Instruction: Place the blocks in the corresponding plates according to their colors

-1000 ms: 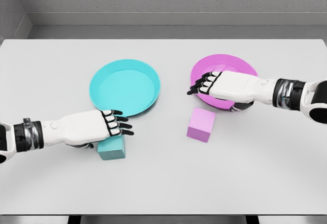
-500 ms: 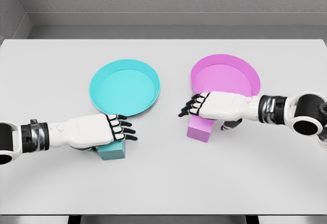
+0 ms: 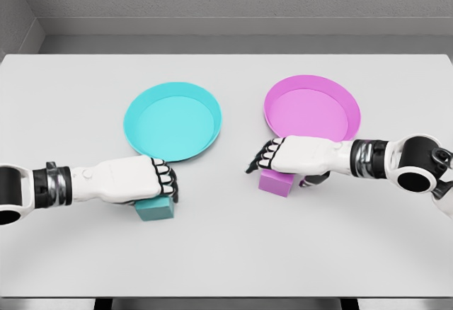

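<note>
Two white arms with black-and-chrome wrist rings; left hand [image 3: 145,180] and right hand [image 3: 287,156] white-backed, black-jointed fingers.

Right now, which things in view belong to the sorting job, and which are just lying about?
Job:
- cyan block, under the left robot hand
- pink block, under the right robot hand
- cyan plate
- pink plate

Lying about:
- nothing; only the table
</note>
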